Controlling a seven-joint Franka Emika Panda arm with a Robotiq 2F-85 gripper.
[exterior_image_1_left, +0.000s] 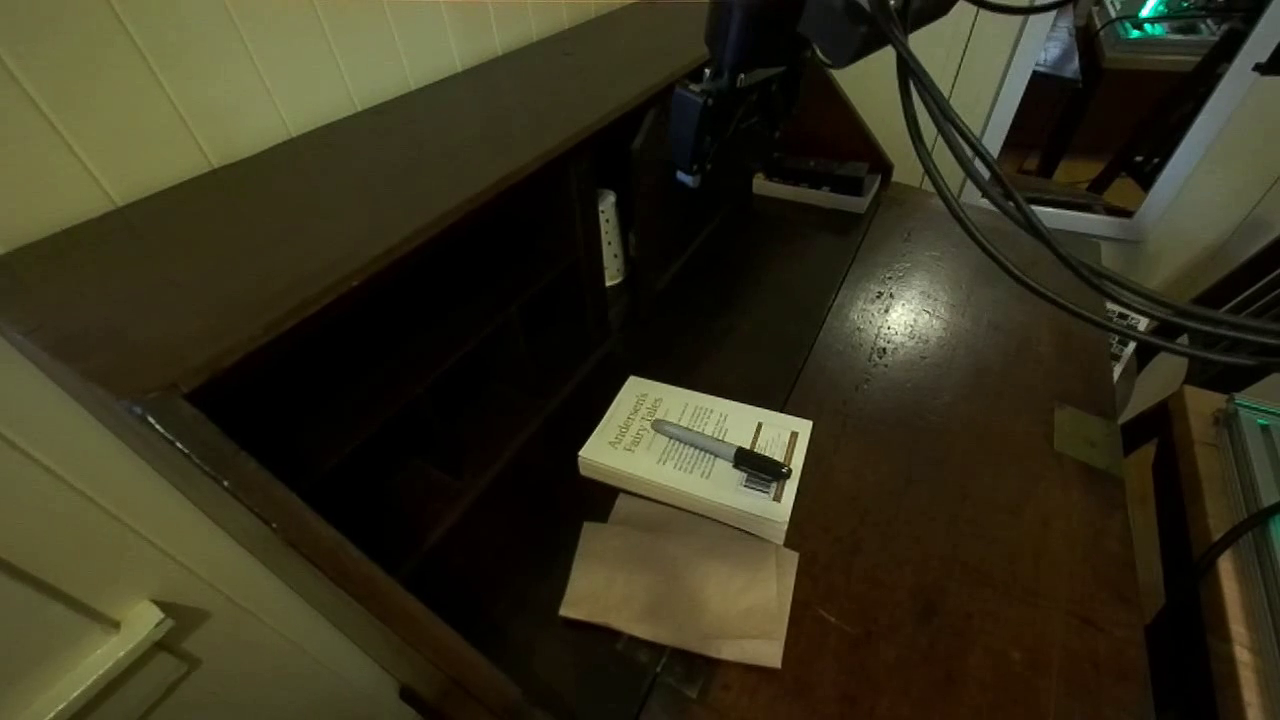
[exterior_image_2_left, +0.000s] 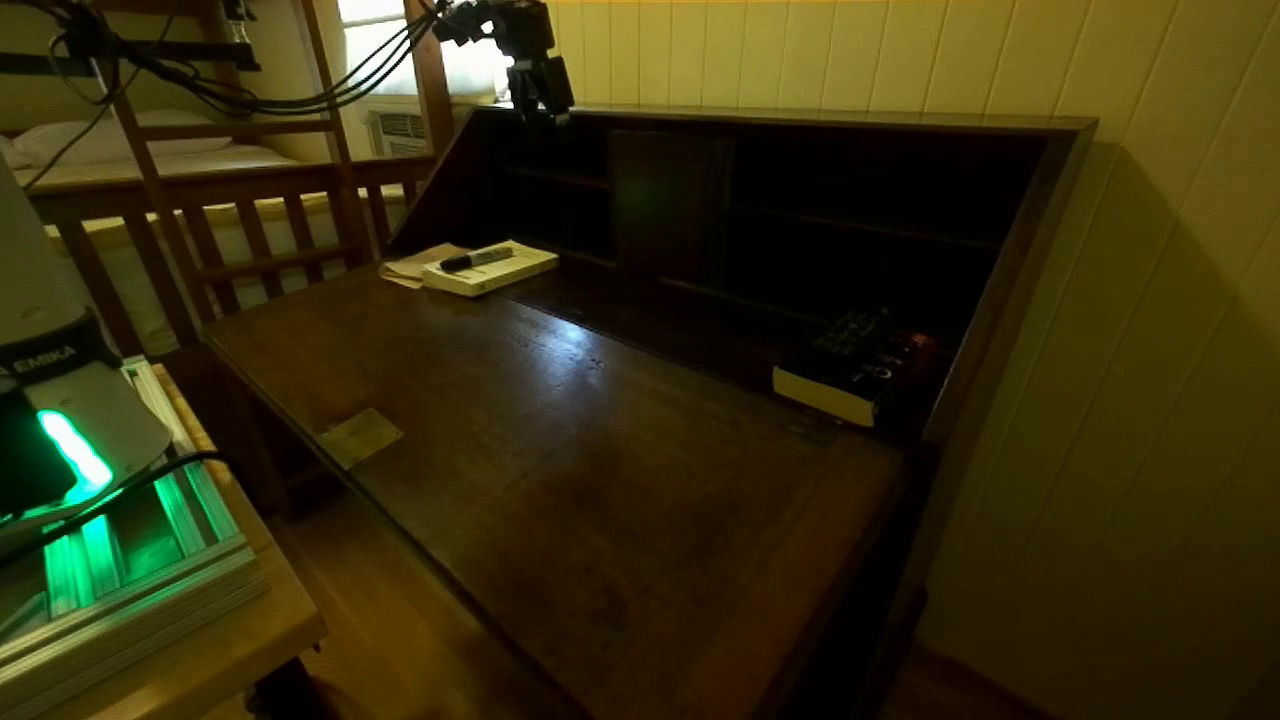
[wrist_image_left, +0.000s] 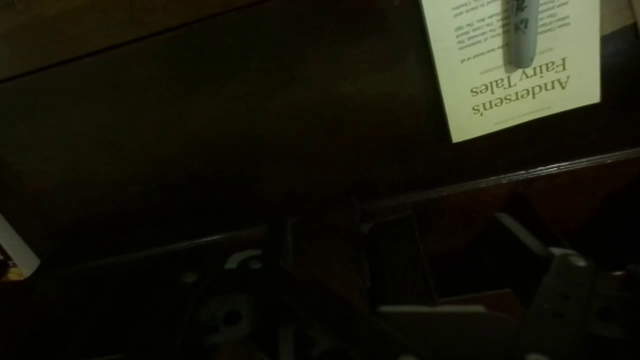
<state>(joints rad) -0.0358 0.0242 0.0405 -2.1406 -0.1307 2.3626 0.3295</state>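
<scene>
Wrist view: the gripper (wrist_image_left: 382, 245) is apparently standing wide and empty; the marker (wrist_image_left: 521, 40) is lying up and right of it, on a book (wrist_image_left: 482, 75) reading "Andersen's Fairy Tales". In an exterior view, the marker's cap (exterior_image_1_left: 763, 465) is pointing toward the front edge of the table (exterior_image_1_left: 950, 580). In an exterior view, marker and book are resting near the table's far left corner; the arm (exterior_image_2_left: 40, 270) is showing "EMIKA".
</scene>
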